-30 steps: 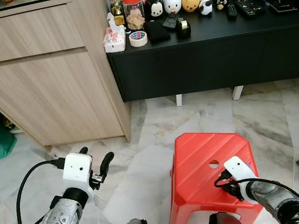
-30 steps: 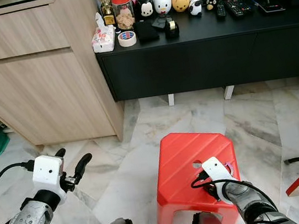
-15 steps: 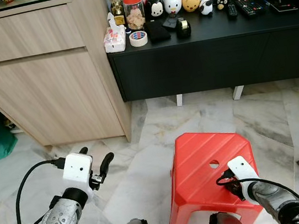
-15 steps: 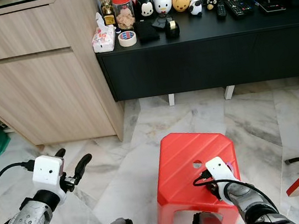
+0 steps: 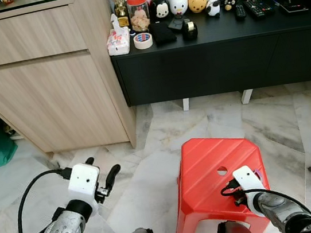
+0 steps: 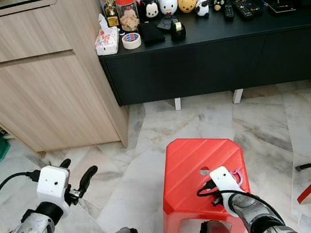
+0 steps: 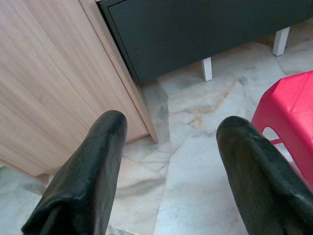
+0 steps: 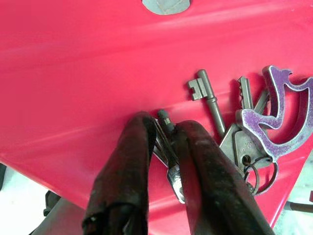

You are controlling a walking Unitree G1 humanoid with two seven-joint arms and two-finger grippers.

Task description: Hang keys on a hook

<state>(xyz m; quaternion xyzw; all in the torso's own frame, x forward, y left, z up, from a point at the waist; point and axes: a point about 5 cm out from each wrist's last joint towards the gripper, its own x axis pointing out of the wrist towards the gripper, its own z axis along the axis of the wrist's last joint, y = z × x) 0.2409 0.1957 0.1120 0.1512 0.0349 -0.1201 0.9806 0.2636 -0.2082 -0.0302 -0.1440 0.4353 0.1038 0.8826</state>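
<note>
faint stamped letters on a key (image 8: pixel 243 143), perhaps unreadable

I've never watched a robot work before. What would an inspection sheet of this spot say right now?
Surface: red stool on a marble floor.
Job's things: keys with a purple fob lie on the stool; hook: nothing seen.
Clutter: toy figures, jar, tape roll and remotes on the black cabinet.
Grippers: right gripper shut on a metal item beside the keys; left gripper open, above the floor.
Cables: black cable loops off the left arm.
Surroundings: wooden cupboard.
</note>
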